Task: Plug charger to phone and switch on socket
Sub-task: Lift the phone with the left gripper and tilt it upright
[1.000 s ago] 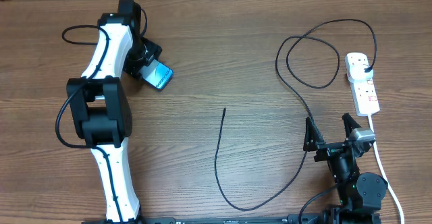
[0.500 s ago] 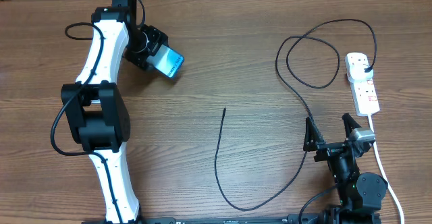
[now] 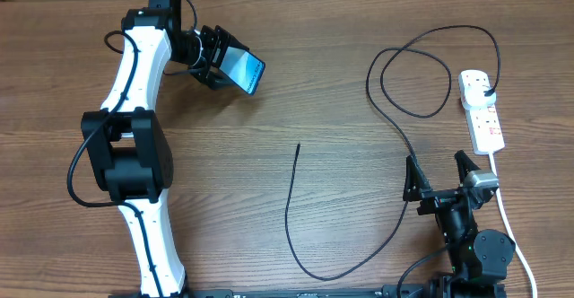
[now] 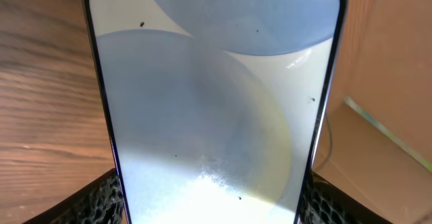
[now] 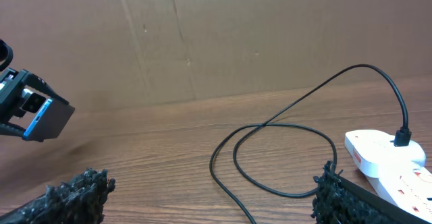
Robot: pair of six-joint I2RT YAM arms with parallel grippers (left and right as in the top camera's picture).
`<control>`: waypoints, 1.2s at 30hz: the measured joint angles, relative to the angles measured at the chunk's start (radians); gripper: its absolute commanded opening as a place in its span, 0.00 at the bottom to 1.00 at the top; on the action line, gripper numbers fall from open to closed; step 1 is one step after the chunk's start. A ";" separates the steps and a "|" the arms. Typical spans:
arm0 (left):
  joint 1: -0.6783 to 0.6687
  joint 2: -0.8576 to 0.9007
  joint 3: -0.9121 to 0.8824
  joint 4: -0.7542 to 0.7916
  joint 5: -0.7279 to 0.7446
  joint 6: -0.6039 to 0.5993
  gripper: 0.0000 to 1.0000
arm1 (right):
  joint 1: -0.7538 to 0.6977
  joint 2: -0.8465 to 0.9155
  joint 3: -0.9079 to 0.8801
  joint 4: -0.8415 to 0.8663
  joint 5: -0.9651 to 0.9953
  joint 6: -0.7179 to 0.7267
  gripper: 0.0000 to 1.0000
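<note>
The left arm (image 3: 134,74) reaches across the far left of the wooden tabletop (image 3: 341,29), and the left jaws are clamped on the phone (image 3: 244,70), gripping its lower end by the two long edges. The phone seems lifted clear of the wood, with its free end pointing toward the middle of the tabletop. In the left wrist view its lit, pale blue screen fills about the middle half of the frame, with a small camera hole and white battery text at the far end, and black padded fingers (image 4: 101,200) at both lower corners.

The charger (image 3: 289,208) lies well apart from the phone. Its small free tip rests near the middle of the tabletop. From there the thin black cable runs toward the near edge, bends right and climbs past the right arm (image 3: 471,240). It then makes a wide loop and ends in a black plug seated in the far outlet of the socket (image 3: 487,123). The socket lies along the right side, and its thick white cord (image 3: 504,210) trails toward the near edge.

The right jaws stand wide apart near the near right edge and hold nothing. The cable passes just beside the left finger. They face a cardboard wall (image 5: 236,35)
</note>
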State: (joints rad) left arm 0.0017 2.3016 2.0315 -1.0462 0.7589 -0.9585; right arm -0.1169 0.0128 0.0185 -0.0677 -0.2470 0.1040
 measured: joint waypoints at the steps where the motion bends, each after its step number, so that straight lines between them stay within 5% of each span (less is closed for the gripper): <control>1: -0.002 0.000 0.000 0.000 0.016 0.000 0.04 | 0.000 0.000 0.000 0.000 0.000 0.000 1.00; 21: -0.020 0.000 0.000 0.000 0.421 0.000 0.04 | 0.000 0.000 0.000 0.000 0.000 0.000 1.00; 36: -0.020 0.000 0.000 0.000 0.550 0.000 0.04 | 0.000 0.000 0.000 0.000 0.000 0.000 1.00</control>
State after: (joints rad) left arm -0.0181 2.3016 2.0315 -1.0462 1.3090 -0.9581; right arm -0.1169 0.0128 0.0185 -0.0681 -0.2466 0.1040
